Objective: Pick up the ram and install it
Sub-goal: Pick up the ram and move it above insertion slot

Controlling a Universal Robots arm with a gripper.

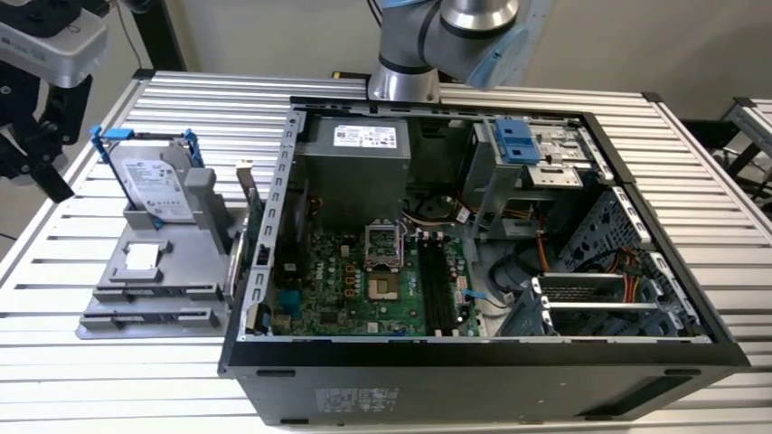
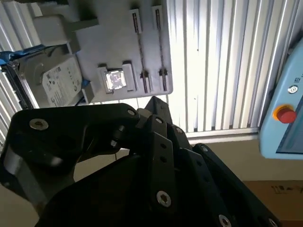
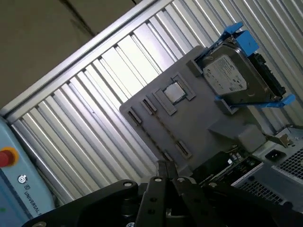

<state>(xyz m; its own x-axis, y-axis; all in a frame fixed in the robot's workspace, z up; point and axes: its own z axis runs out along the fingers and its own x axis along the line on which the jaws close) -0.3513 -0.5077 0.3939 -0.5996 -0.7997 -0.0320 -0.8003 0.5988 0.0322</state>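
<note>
Hovering over a grey fixture plate [image 3: 189, 123], gripper [image 3: 165, 165] fingers pressed together, clasping nothing. Seen just below: a silver chip [image 3: 174, 92] seated in the plate's square recess, a hard drive [image 3: 232, 78] in blue rails with a white printed label, and the ram [image 3: 239, 166] standing on edge in the plate's long narrow holders. Underneath it all, a ribbed aluminium table [image 3: 94, 104]. Farther off, a pale-blue pendant [image 2: 284, 85] with red button and small lettering, a cardboard box [image 2: 279, 194], brown floor [image 3: 47, 38].

We see the ram [image 1: 246, 194], a thin dark stick, standing on edge at nine o'clock of the open computer case [image 1: 259, 298].
</note>
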